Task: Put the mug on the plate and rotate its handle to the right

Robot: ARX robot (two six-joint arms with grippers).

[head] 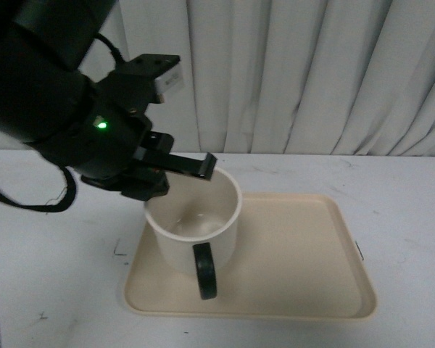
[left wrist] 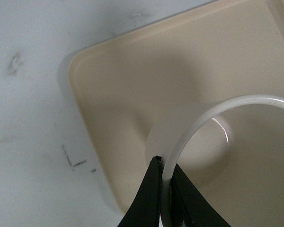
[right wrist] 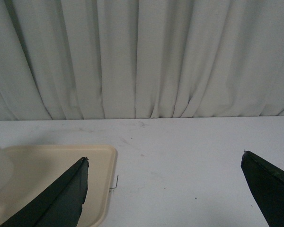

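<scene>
The cream-white mug (head: 194, 230) is held tilted over the left part of the beige plate (head: 297, 268). Its dark handle (head: 205, 270) points toward the front, at the camera. The smiley face is hidden. My left gripper (head: 180, 172) is shut on the mug's rim at its back left, one finger inside and one outside. The left wrist view shows the black fingers (left wrist: 146, 198) pinching the white rim (left wrist: 189, 137) over the plate (left wrist: 113, 85). My right gripper (right wrist: 163, 163) is open and empty above the table, right of the plate (right wrist: 99, 161); it is out of the front view.
The plate lies on a white table (head: 51, 290) with small dark marks. A pale pleated curtain (head: 312, 72) hangs behind the table. A small mark (head: 359, 250) sits by the plate's right edge.
</scene>
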